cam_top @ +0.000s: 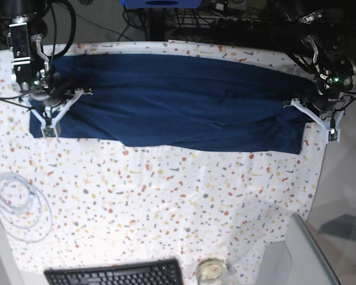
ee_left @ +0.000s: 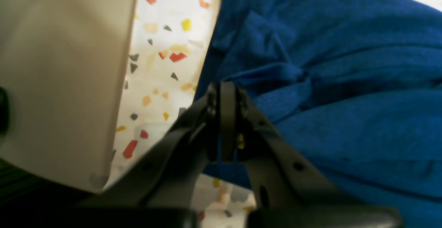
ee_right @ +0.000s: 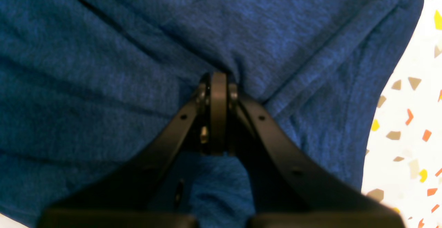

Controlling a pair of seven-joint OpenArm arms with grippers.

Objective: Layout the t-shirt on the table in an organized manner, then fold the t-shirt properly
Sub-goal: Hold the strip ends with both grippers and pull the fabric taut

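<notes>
The dark blue t-shirt (cam_top: 178, 101) lies stretched as a long band across the far half of the speckled table (cam_top: 166, 190). My right gripper (cam_top: 49, 132) is at the band's left end in the base view. In the right wrist view that gripper (ee_right: 218, 77) is shut, with the t-shirt (ee_right: 103, 48) creased towards its tips. My left gripper (cam_top: 332, 135) is at the band's right end, near the table's edge. The left wrist view shows this gripper (ee_left: 224, 86) shut, the t-shirt (ee_left: 345, 83) bunched at its tips and a sliver of blue between the fingers.
A black keyboard (cam_top: 115, 274) and a glass jar (cam_top: 210, 272) sit at the table's near edge. A coil of pale cable (cam_top: 21, 205) lies at the left. A grey panel (cam_top: 302, 249) stands at the near right corner. A beige flat surface (ee_left: 62, 83) fills the left wrist view's left side.
</notes>
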